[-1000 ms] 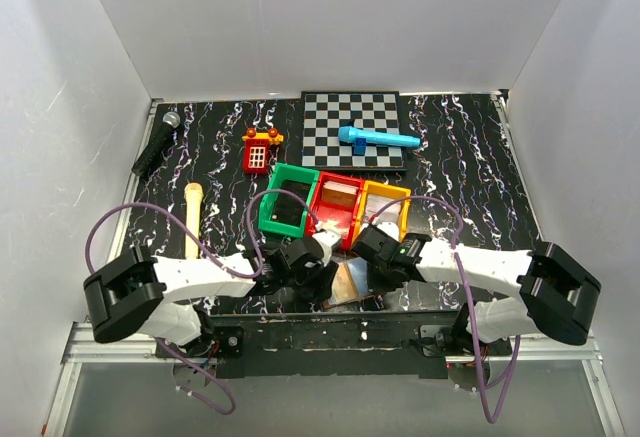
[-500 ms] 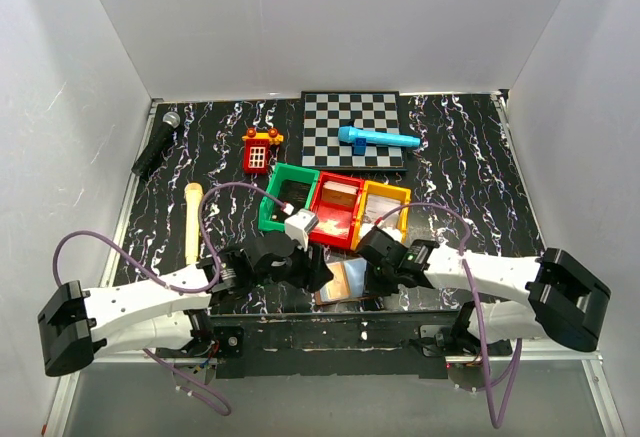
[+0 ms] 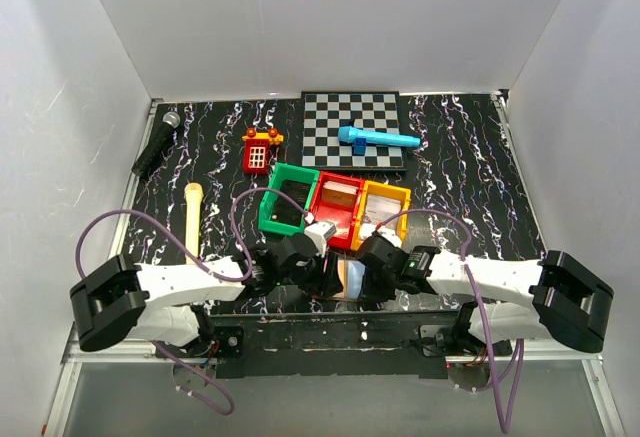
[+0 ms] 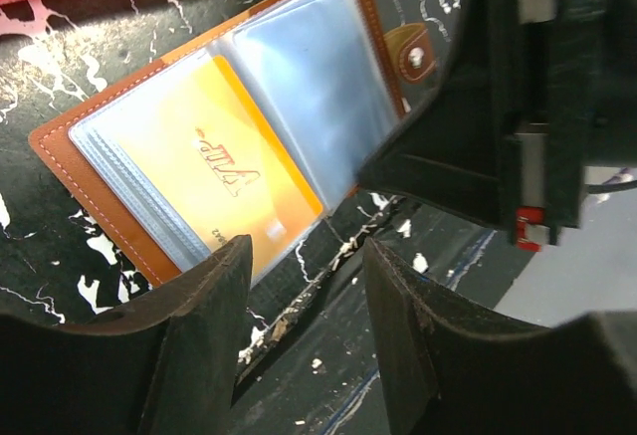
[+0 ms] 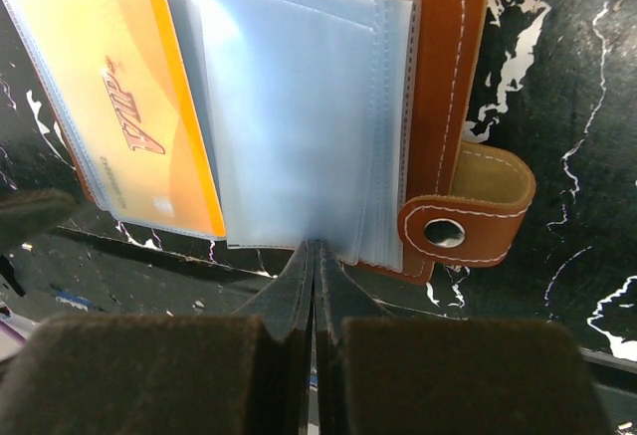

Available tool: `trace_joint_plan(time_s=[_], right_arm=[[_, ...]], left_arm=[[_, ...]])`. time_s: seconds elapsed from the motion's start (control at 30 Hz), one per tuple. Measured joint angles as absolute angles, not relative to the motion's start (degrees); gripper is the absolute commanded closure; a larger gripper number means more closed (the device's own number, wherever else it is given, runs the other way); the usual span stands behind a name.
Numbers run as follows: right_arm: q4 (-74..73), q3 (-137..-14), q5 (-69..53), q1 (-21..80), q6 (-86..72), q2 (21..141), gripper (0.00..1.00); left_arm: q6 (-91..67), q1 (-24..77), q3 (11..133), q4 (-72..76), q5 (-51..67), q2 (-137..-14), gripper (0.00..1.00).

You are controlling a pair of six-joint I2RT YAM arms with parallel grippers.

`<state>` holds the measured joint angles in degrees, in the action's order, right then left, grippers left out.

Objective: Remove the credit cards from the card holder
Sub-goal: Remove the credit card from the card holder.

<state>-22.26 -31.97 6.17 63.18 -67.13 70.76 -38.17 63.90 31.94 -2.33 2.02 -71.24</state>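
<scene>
The card holder (image 3: 349,279) lies open at the table's front edge, brown with pale blue glossy pockets. It also shows in the left wrist view (image 4: 60,151) and the right wrist view (image 5: 448,67). One orange credit card (image 5: 109,107) marked VIP sits inside a left-half pocket, and it also shows in the left wrist view (image 4: 234,171). My right gripper (image 5: 314,246) is shut on the near edge of the loose pale blue pocket sleeves (image 5: 289,107). My left gripper (image 4: 307,256) is open and empty, just off the holder's near edge over the table's front edge.
Green (image 3: 283,204), red (image 3: 337,207) and orange (image 3: 384,207) bins stand just behind the holder. A checkerboard (image 3: 355,127) with a blue microphone (image 3: 375,138) lies at the back. A red toy phone (image 3: 258,151), a black microphone (image 3: 156,143) and a cream handle (image 3: 192,219) lie to the left.
My left gripper has swung back right, close beside the holder. My right gripper has shifted left onto the holder's near edge. The pale blue pockets now face up.
</scene>
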Motion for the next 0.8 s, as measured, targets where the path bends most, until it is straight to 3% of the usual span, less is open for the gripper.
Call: trace_joint_plan(time_s=[0.43,0.8], right_arm=[[-23.31,-30.94,7.01,63.2,-67.24,68.86,0.99],[-24.05,-30.22,7.64,63.35,-67.11,67.57,0.99]], left_arm=[[-40.91,63.88,31.51,-2.57,-1.41,-77.49,0.59],[-41.3,63.88,31.68,-6.35,-3.64,-69.63,0.54]])
